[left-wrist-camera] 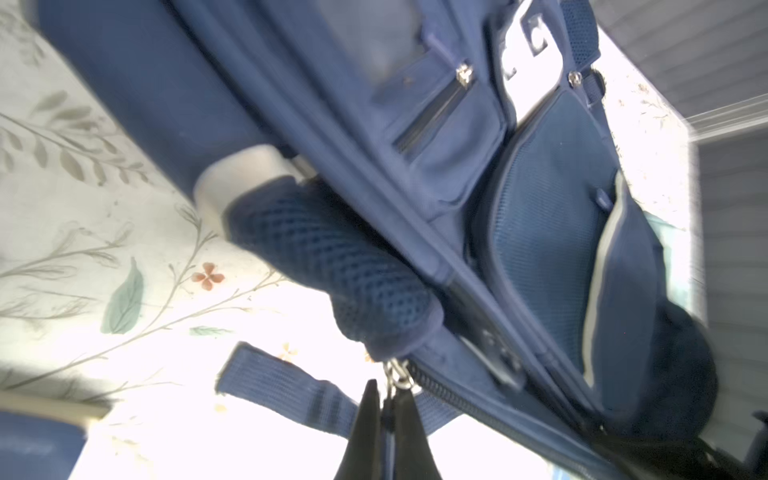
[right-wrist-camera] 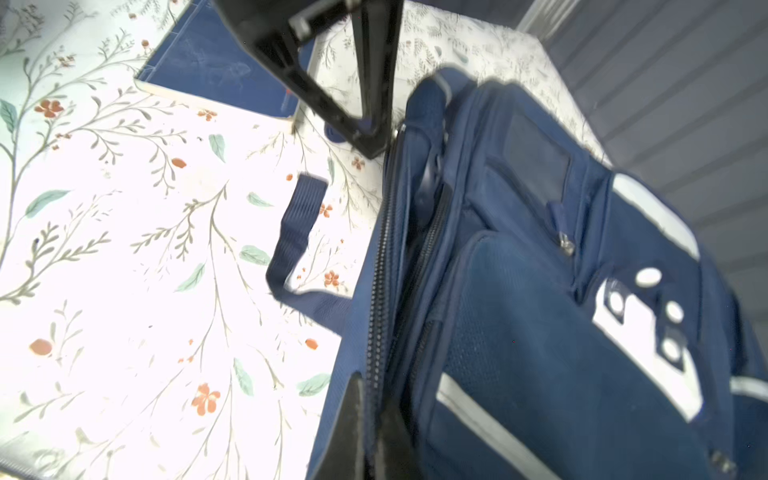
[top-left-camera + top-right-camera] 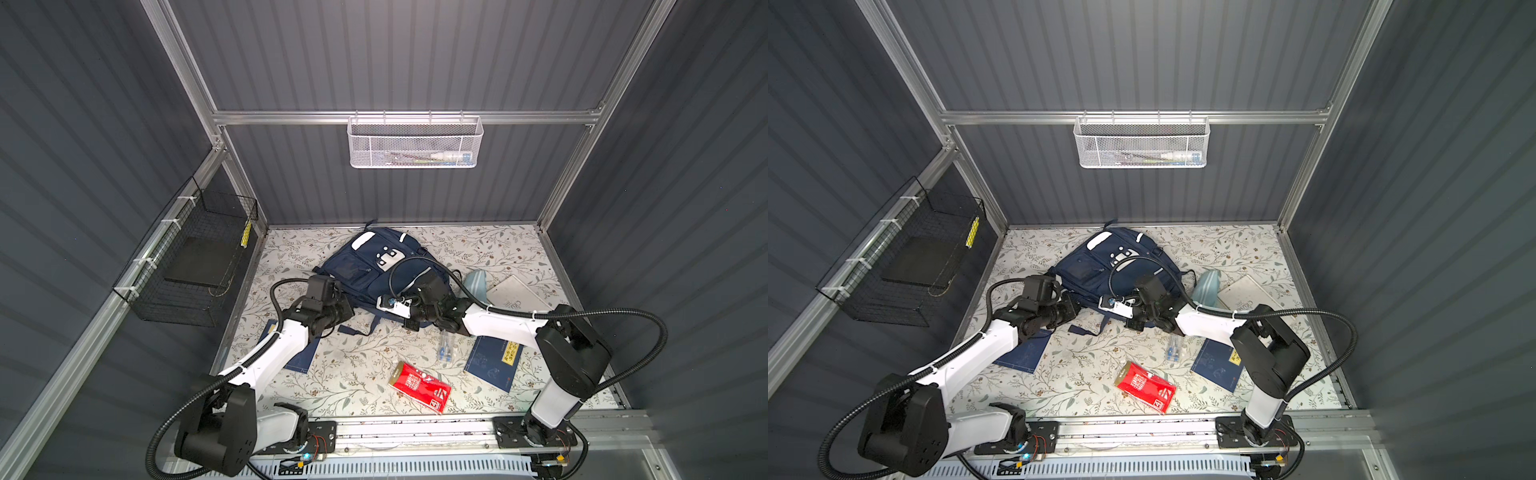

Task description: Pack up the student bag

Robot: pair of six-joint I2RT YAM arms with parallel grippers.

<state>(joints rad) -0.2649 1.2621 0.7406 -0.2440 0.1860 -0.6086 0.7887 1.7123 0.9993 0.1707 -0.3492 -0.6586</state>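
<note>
Nearest, the left gripper (image 1: 387,392) was clenched on the zipper pull (image 1: 398,376) of the backpack (image 3: 353,270). The right gripper (image 2: 370,401) pinched its zipper edge, mid-table (image 3: 353,374). Beyond, a black wire basket (image 3: 174,309) held a dark slab (image 3: 203,262), and the white wall basket (image 3: 361,143) held a tube (image 3: 446,156).

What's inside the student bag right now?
Its interior cannot be seen: the fabric of the student bag covers it. The left end effector and right end effector pinch its zip edge. A red packet and a navy book lie outside on the table.
</note>
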